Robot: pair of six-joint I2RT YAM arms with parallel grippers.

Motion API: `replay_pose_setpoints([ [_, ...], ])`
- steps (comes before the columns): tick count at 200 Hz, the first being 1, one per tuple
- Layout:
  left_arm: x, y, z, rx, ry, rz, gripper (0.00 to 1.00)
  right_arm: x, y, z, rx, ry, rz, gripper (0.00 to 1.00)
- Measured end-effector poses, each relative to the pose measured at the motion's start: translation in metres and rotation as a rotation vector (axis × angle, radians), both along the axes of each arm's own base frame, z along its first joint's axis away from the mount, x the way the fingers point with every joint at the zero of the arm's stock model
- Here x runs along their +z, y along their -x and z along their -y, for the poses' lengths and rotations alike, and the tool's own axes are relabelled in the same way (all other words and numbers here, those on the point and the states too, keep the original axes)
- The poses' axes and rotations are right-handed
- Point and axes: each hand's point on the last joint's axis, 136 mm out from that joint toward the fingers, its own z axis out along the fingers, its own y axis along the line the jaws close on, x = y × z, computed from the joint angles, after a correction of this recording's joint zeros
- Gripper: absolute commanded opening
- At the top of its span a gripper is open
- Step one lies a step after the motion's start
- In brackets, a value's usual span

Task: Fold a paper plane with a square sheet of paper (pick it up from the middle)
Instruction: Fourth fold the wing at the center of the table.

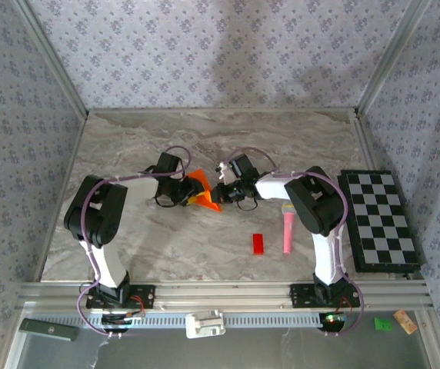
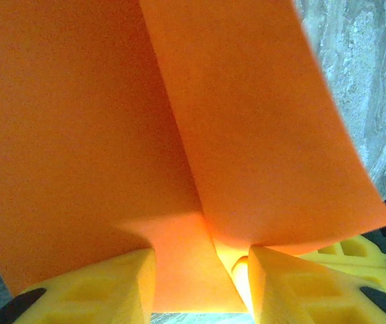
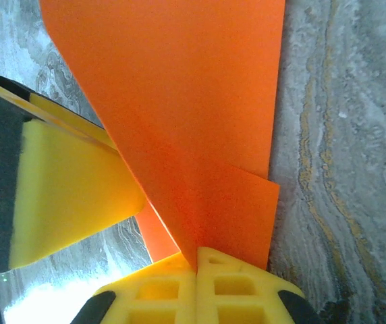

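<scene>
The square sheet of paper (image 1: 201, 188) is bright orange, creased and folded over on itself, and it stands up off the marble table between my two grippers. My right gripper (image 1: 218, 192) is shut on its lower edge, the yellow fingertips pressed together on the paper (image 3: 193, 101) in the right wrist view, where the gripper (image 3: 196, 260) sits at the bottom. My left gripper (image 1: 188, 192) faces it from the left. In the left wrist view its yellow fingers (image 2: 105, 287) stand apart, with a fold of the paper (image 2: 247, 121) hanging loosely between them around the gripper (image 2: 203, 270).
A small red block (image 1: 258, 244) and a pink toy microphone (image 1: 288, 227) lie on the table (image 1: 166, 246) in front of the right arm. A black-and-white checkerboard (image 1: 380, 219) lies at the right edge. Patterned walls enclose the far and side edges.
</scene>
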Motion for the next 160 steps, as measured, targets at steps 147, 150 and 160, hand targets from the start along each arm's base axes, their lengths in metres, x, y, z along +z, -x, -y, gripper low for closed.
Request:
replay_pose_setpoints([
  [147,-0.0050,-0.0014,-0.0022,0.009,-0.057,-0.092,0.41,0.0004,0.0026,0.0024,-0.004,-0.019,-0.048,0.12],
  [150,-0.0049,-0.0015,-0.0022,0.009,-0.058,-0.093,0.41,0.0004,0.0027,0.0023,-0.003,-0.019,-0.048,0.12],
  [160,-0.0053,-0.0014,-0.0022,0.013,-0.059,-0.101,0.41,0.0006,0.0033,0.0022,-0.001,-0.020,-0.050,0.13],
])
